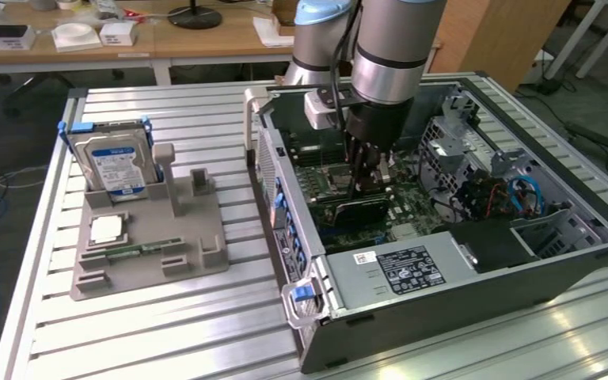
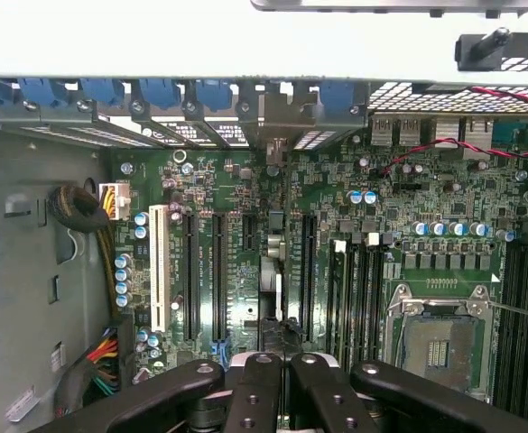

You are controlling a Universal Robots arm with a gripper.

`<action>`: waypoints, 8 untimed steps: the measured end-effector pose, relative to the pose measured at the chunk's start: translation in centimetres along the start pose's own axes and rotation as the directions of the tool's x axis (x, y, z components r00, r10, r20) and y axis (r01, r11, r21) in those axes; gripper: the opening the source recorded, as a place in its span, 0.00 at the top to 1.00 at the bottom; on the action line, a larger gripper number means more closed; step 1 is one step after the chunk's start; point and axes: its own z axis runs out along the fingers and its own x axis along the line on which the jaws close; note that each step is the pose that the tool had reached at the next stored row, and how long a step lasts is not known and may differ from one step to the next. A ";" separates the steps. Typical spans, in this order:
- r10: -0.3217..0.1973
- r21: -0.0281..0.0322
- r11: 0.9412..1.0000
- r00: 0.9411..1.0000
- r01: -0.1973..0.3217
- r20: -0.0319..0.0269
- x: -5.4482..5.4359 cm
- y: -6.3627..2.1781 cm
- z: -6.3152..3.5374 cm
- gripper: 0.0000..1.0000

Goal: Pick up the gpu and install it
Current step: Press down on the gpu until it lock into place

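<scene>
Inside the open black computer tower case (image 1: 515,269), the robot's black multi-link gripper (image 1: 361,188) reaches down to the green motherboard (image 2: 245,180), its fingers (image 2: 245,397) pressed together on the thin flat black gpu card (image 1: 359,207), which stands on edge in the motherboard's slot area. Beside the case, toward the exterior view's left, a grey plastic parts holder (image 1: 193,253) carries an upright silver hard drive with a blue label (image 1: 116,162). A white sticker and a black label on the case's power supply (image 1: 404,267) carry print too small to read.
</scene>
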 end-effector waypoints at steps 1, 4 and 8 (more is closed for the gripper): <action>0.000 0.000 1.000 1.000 0.000 0.000 0.0 0.03 0.00 0.90; 0.000 0.000 1.000 1.000 0.000 0.000 0.0 0.60 -0.03 0.90; 0.000 0.002 1.000 1.000 0.000 0.000 0.0 1.78 -0.07 0.90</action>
